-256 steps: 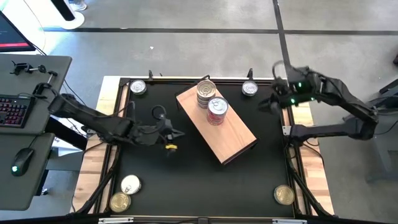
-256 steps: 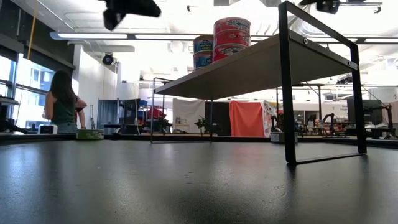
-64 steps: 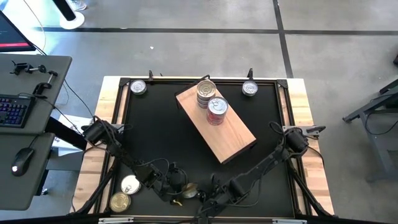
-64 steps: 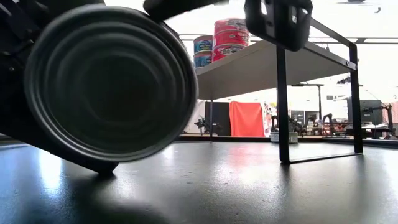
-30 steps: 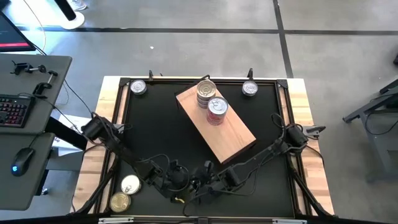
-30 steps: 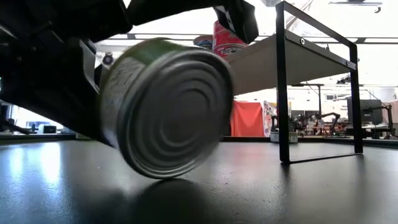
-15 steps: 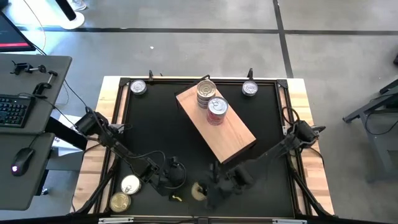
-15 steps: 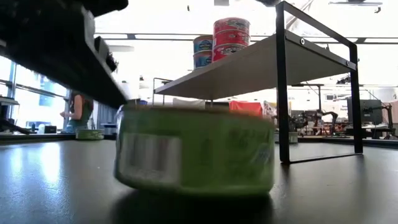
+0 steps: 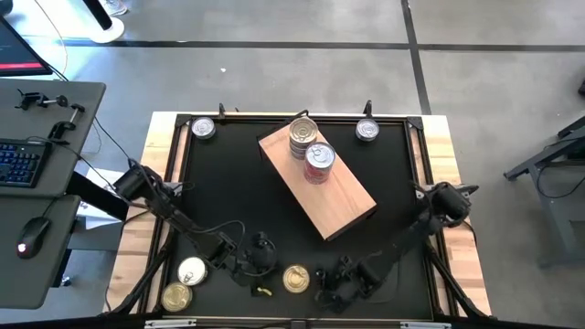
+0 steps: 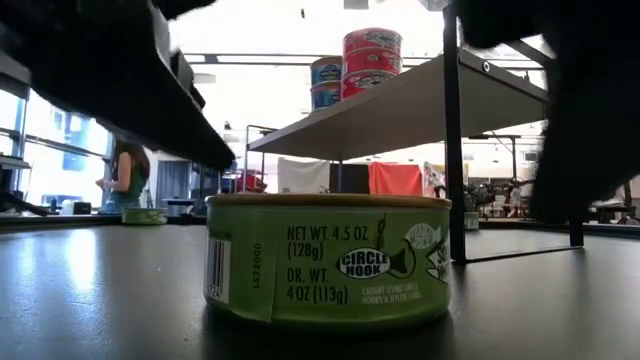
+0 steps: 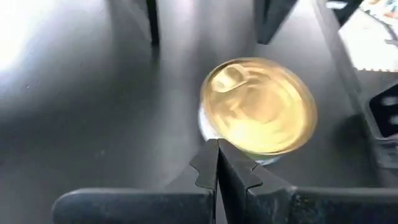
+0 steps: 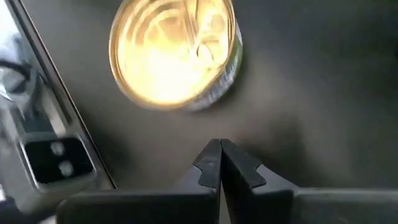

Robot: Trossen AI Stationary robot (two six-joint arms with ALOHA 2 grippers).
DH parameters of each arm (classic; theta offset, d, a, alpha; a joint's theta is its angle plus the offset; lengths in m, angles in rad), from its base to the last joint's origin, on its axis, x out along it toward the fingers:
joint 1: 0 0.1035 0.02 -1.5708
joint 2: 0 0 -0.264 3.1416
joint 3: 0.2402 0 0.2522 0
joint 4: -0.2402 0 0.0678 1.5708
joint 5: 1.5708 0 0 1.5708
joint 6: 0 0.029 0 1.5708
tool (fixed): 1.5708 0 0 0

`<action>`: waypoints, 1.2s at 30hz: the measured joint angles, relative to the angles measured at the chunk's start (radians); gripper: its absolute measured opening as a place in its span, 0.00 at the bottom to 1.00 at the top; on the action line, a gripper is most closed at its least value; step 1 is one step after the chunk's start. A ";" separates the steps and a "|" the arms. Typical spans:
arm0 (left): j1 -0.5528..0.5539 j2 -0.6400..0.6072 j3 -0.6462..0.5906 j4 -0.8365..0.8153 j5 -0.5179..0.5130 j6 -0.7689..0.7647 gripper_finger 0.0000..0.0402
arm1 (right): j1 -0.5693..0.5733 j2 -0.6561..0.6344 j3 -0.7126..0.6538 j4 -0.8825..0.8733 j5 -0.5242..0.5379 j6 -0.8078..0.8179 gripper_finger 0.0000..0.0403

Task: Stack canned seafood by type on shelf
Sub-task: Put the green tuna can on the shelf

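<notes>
The green-labelled tin [image 9: 296, 279] stands upright on the black table [image 9: 219, 201], near its front edge, gold pull-tab lid up. In the low view its side label [image 10: 330, 265] reads "CIRCLE HOOK", with net weight printed beside it.

The left gripper [image 9: 259, 262] sits low, just beside this tin on its left. Its fingers [image 11: 214, 165] are pressed together with nothing between them. The right gripper [image 9: 327, 279] sits just beside the tin on its right. Its fingers [image 12: 217, 163] are also pressed together and hold nothing. Neither gripper touches the tin in the wrist views.

The shelf [image 9: 343, 196], a light-brown wooden board on a dark metal frame, stands diagonally at the table's centre. It carries two stacks at its far end:
- a stack of silver-lidded tins [image 9: 303, 135] with blue labels in the low view;
- a stack of red-labelled tins [image 9: 319, 162] just beside it.

The exact count per stack cannot be told.

Loose tins on the table:
- one silver-lidded tin [image 9: 202, 128] at the far left corner;
- one silver-lidded tin [image 9: 366, 131] at the far right corner;
- one pale-lidded tin [image 9: 192, 270] near the front left corner;
- one gold-lidded tin [image 9: 176, 296] just beside it, at the front left corner.
</notes>
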 joint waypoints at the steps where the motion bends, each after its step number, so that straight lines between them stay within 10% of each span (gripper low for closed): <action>1: 0.001 0.007 0.000 0.000 0.006 -0.001 0.00 | -0.007 0.001 -0.018 0.040 -0.004 0.005 0.00; 36: -0.005 0.129 -0.001 0.114 0.094 0.056 0.00 | -0.084 0.019 -0.044 0.212 -0.038 -0.053 0.00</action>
